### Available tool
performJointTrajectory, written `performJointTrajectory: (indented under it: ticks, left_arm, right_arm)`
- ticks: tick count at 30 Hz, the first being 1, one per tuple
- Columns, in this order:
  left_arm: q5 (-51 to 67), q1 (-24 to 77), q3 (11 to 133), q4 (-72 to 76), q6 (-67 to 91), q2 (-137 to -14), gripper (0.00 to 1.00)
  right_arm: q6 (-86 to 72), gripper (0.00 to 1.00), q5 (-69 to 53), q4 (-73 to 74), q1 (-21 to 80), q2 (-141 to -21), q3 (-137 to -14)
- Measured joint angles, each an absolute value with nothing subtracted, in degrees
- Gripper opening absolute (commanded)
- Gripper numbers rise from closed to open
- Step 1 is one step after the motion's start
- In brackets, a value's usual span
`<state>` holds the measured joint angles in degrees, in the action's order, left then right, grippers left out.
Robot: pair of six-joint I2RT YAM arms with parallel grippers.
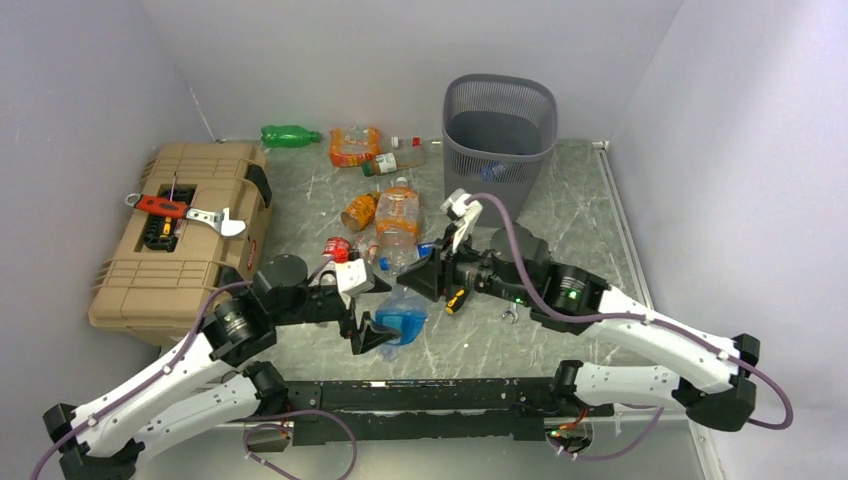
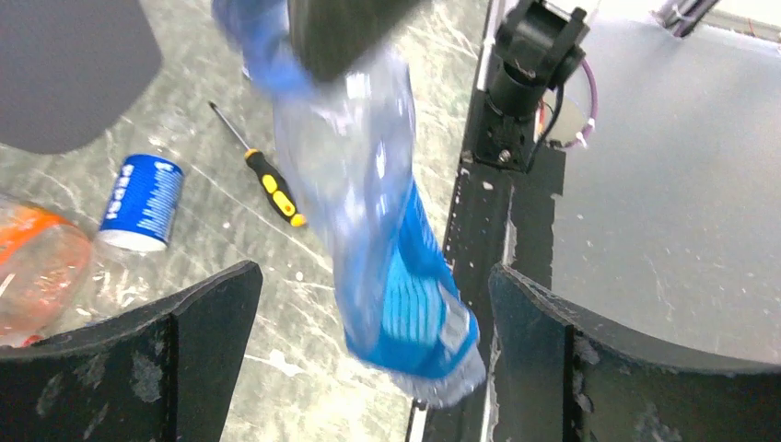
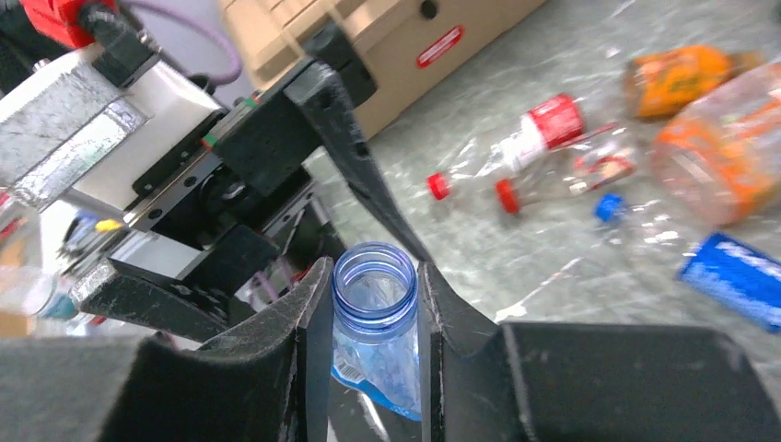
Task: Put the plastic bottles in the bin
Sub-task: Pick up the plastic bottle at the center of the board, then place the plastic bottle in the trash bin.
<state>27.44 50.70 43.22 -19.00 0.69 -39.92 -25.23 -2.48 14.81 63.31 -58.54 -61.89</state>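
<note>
Far side, right of centre: bin (image 1: 498, 130). Left side: toolbox (image 1: 180, 235), hand tools (image 1: 160, 205) on its lid. Between toolbox and bin: bottles (image 1: 398, 210) scattered on the table (image 1: 560, 220). Near centre: lone bottle (image 1: 402, 315), screwdriver (image 1: 455, 298) just right of it.

The blue-labelled bottle (image 2: 387, 276) is thin, glossy clear plastic, crumpled, with a ribbed open neck. The fingers (image 2: 138, 359) of the left gripper (image 2: 373, 276) are matt black, scuffed pale. The table (image 1: 560, 200) looks like scratched marbled stone with a dull sheen. The toolbox (image 1: 190, 240) is matt tan ribbed plastic. Right of it, the bin (image 1: 498, 130) is dark grey plastic mesh.
</note>
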Motion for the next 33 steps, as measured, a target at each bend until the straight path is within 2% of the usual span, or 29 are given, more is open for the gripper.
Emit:
performJointTrajectory:
  ticks: [5,9,14,17,20,23,33]
  left_arm:
    - [23.6,50.7,41.4,-16.4,1.5,-34.7,0.99]
    - [19.3,50.7,39.2,-14.0,2.8,-29.9,0.99]
    - [15.3,50.7,38.6,-12.4,3.3,-28.0,1.00]
    - [13.7,50.7,38.6,-12.3,3.2,-29.3,0.99]
    - [11.5,50.7,38.7,-12.8,3.0,-32.1,0.99]
    - [7.9,50.7,39.3,-14.8,2.6,-35.3,0.99]
    - [-0.2,50.7,39.3,-17.1,2.5,-34.9,1.00]
  right_arm:
    - [-19.7,0.00,9.4,24.1,63.3,-55.6,-72.5]
    - [-12.9,0.00,20.9,24.7,63.3,-53.8,-83.2]
    - [2.6,0.00,36.8,14.5,62.9,-56.2,-95.6]
    - [11.0,0.00,42.1,6.5,59.3,-61.0,-100.6]
    - [12.3,0.00,42.1,4.8,47.8,-69.7,-107.6]
    - [10.5,0.00,40.9,3.6,38.2,-76.4,-108.2]
    - [6.0,0.00,36.7,1.5,24.9,-92.4,-104.7]
